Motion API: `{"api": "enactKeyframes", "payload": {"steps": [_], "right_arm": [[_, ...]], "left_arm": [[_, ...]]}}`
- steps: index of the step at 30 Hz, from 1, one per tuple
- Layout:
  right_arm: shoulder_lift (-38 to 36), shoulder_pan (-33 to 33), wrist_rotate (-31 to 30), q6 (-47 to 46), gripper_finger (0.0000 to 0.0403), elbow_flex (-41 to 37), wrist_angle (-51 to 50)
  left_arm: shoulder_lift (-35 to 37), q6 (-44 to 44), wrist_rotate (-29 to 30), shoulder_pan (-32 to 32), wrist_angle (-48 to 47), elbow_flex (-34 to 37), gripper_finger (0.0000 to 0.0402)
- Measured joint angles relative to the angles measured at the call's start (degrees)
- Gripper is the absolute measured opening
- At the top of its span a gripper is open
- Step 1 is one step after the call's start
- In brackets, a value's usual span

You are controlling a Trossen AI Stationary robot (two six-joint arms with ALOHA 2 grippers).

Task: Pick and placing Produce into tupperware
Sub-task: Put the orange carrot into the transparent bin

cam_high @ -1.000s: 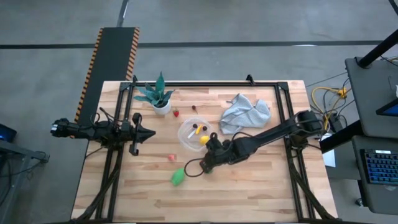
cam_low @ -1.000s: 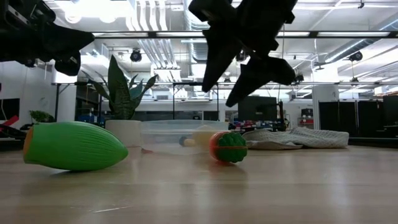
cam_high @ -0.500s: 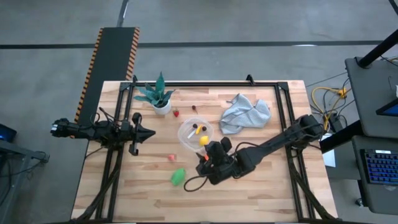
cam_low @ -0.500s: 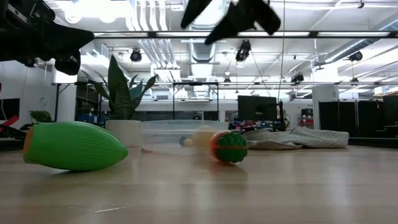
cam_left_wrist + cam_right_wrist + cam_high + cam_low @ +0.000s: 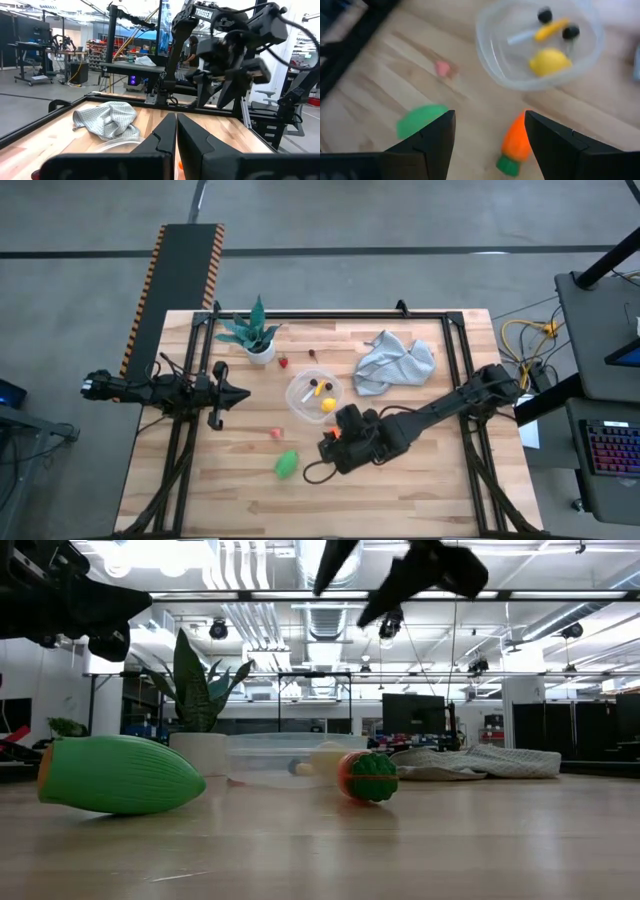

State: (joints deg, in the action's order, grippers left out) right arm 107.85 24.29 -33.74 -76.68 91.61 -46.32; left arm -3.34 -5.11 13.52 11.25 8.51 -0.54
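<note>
My right gripper (image 5: 331,451) hangs open above the table, near of the clear round tub (image 5: 315,395). In the right wrist view its fingers (image 5: 489,116) stand apart over an orange carrot with a green top (image 5: 514,145), which lies on the wood. The tub (image 5: 537,45) holds a yellow lemon (image 5: 549,62), two dark pieces and a yellow-orange piece. A green piece (image 5: 287,464) and a small pink piece (image 5: 275,433) lie on the table to the gripper's left. A red piece (image 5: 283,362) and a dark piece (image 5: 312,354) lie far of the tub. My left gripper (image 5: 236,393) waits shut at the table's left.
A teal-leaved plant in a white pot (image 5: 256,338) stands at the far left. A grey-blue cloth (image 5: 395,361) lies crumpled right of the tub. Bare wood stretches along the near edge (image 5: 400,500). In the low view the right gripper (image 5: 385,570) hangs high above the carrot (image 5: 368,776).
My right gripper has risen well above the table and stayed beside the tub, still open. The produce and the tub have kept their places.
</note>
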Motion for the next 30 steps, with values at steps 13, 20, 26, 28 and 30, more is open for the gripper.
{"api": "enactKeyframes", "payload": {"steps": [13,20,26,28,30], "right_arm": [[6.6,-2.1,12.6,-9.7,0.0230,0.0,-1.3],[9.3,-2.5,15.0,-12.2,0.0230,0.0,-0.7],[11.2,-3.1,15.9,-12.5,0.0230,0.0,-0.6],[11.9,-3.3,16.2,-12.7,0.0230,0.0,-0.8],[12.4,-3.6,16.2,-12.7,0.0230,0.0,-0.9]], "left_arm": [[0.1,9.1,0.0,0.0,0.0,-0.1,0.0000],[0.1,9.0,0.0,0.0,0.6,-0.3,0.0000],[0.1,9.0,0.0,0.0,0.5,-0.3,0.0000],[0.1,9.0,0.0,0.0,0.5,-0.3,0.0000],[0.1,8.9,-0.2,0.0,0.5,-0.3,0.0000]]}}
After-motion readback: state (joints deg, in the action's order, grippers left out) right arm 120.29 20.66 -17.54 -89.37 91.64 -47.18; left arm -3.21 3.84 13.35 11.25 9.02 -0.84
